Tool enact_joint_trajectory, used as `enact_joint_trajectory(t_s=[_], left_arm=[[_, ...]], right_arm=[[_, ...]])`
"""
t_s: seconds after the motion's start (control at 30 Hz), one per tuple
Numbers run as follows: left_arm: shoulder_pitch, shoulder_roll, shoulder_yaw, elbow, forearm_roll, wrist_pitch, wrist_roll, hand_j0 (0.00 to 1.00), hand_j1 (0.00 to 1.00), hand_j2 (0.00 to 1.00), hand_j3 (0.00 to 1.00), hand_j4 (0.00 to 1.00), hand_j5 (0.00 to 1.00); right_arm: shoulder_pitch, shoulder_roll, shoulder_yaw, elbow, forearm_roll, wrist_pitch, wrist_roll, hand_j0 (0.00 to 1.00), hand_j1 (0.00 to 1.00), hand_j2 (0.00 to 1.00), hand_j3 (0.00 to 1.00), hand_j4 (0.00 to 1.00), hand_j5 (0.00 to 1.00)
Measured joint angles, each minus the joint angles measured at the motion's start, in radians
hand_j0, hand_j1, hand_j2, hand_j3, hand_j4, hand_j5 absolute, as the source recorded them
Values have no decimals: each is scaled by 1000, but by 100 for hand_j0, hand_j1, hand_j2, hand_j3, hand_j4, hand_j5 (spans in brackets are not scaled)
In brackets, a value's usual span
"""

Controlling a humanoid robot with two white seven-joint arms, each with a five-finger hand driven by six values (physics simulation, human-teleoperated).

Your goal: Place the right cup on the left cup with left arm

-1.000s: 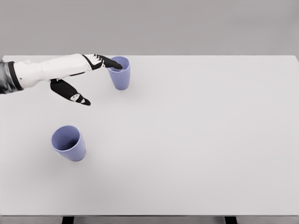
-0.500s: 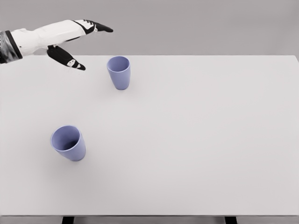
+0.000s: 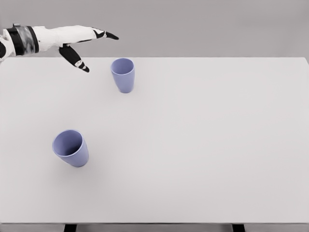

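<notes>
Both cups (image 3: pixel 123 75) unmoved; the left hand (image 3: pixel 82 41) has flattened, still empty.

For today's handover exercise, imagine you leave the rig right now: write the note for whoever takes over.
Left robot hand: open, empty, raised at the far left edge of the table, left of the right cup and apart from it.
Right arm: not in view.
Right cup: upright, far side of the table.
Left cup: upright, nearer the front edge, left.
Done: nothing; no cup grasped or stacked.
Left: grasp the right cup with the left robot hand and set it on the left cup.
</notes>
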Motion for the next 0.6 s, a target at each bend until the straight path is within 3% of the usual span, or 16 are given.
enact_joint_trajectory(t_s=[0.2,0.6], left_arm=[[23,-75,40,57,0,0,-13,100,100,100,100,100,100],[61,-150,39,112,-7,0,-14,100,100,100,100,100,100]], right_arm=[[0,0,0,0,0,0,0,100,100,100,100,100,100],[0,0,0,0,0,0,0,100,100,100,100,100,100]])
